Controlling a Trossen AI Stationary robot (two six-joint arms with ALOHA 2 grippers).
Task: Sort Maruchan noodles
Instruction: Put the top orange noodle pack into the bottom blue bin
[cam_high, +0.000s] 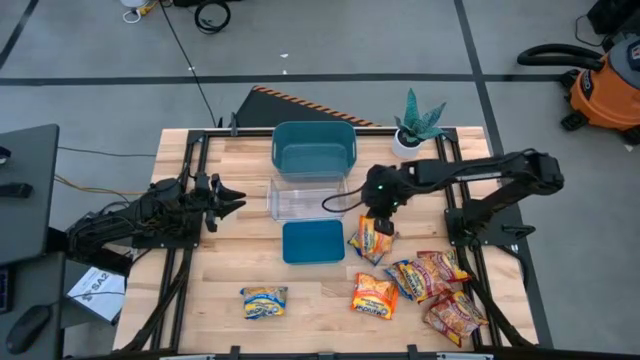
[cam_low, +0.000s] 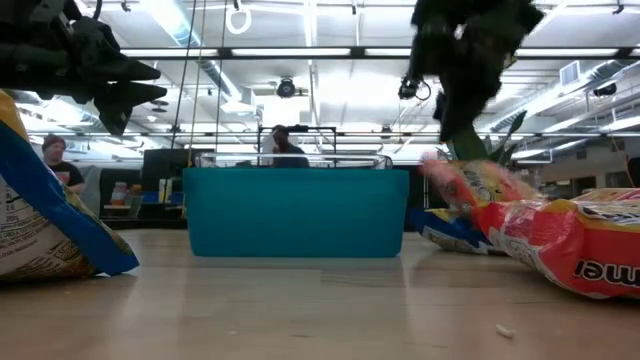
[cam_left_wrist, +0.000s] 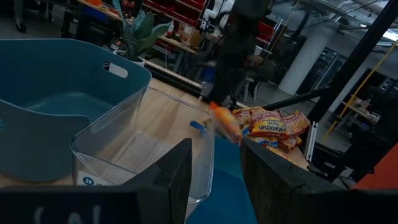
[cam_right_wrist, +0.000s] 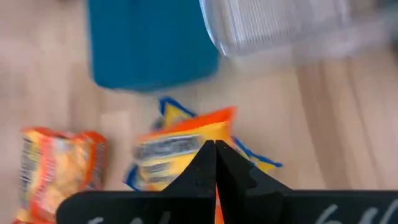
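My right gripper (cam_high: 380, 214) hangs over the table's middle, just right of the clear bin (cam_high: 308, 198), shut on an orange-and-yellow noodle packet (cam_high: 372, 239). Several more packets lie flat on the near right: an orange one (cam_high: 374, 296), a yellow-blue one (cam_high: 408, 278), two dark red ones (cam_high: 440, 266) (cam_high: 455, 316). Another yellow-blue packet (cam_high: 264, 301) lies alone near the front edge. My left gripper (cam_high: 226, 197) waits open at the table's left, pointing at the clear bin (cam_left_wrist: 143, 143). My right gripper pinches the orange-and-yellow packet (cam_right_wrist: 180, 146) between its two shut fingers (cam_right_wrist: 205, 163), at an edge of the packet (cam_right_wrist: 200, 140). The fingers come from above, pointing down. The packet spreads out tilted below them (cam_low: 468, 184); other packets hide its lower end in the low view.
A large teal bin (cam_high: 315, 150) stands at the far middle, the clear bin in front of it, and a small teal tray (cam_high: 313, 242) nearer still. A potted plant (cam_high: 415, 125) sits at the far right. Bare wood lies between the lone packet and the right-hand group.
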